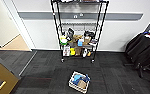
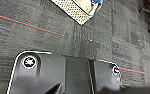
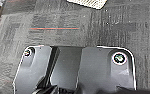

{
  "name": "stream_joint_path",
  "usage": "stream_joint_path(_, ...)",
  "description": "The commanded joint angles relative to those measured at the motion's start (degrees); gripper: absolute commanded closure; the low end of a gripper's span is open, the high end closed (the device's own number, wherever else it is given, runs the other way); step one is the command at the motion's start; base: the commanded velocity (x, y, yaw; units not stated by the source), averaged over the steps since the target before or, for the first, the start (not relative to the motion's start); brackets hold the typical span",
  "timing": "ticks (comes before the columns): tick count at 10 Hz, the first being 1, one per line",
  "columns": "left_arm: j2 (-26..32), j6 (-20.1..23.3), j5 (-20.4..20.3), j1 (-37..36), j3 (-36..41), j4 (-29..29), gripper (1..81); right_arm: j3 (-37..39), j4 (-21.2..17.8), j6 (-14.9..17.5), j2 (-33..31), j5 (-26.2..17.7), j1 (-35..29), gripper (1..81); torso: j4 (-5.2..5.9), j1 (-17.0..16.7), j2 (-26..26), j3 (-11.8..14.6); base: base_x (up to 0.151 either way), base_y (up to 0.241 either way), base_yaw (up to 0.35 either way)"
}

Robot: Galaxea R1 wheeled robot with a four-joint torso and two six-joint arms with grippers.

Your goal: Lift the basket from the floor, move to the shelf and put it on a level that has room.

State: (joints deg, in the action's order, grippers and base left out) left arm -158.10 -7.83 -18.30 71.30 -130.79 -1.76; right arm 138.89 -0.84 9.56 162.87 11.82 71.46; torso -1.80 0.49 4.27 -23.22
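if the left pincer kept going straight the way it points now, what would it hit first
Most likely bare floor: the left wrist view looks down at carpet ahead of the arm. The basket lies farther along and off to one side, though depth is hard to judge.

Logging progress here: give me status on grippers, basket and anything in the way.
Grippers: fingers unreadable. Basket on the carpet, contents inside, unlifted. Shelf beyond it by the wall; carpet between bare.

Glossy black wrist plate (image 3: pixel 91 67) w/ round corner fittings (white-ringed).
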Motion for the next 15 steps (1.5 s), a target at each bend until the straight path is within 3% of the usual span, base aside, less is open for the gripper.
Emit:
stream_joint_path(1,0.9,-0.2,2.2,-2.0,0.9,-1.0,1.0,-0.3,-0.5,-0.2,-0.7,-2.6,-2.3,1.0,0.00,0.0,0.0,0.0,0.119,0.000,0.000)
stream_joint_path(15,0.7,-0.1,2.1,-0.5,0.5,-1.0,1.0,0.8,-0.5,-0.2,0.1,-2.2,-0.9,1.0,0.00,0.0,0.0,0.0,0.119,0.000,0.000)
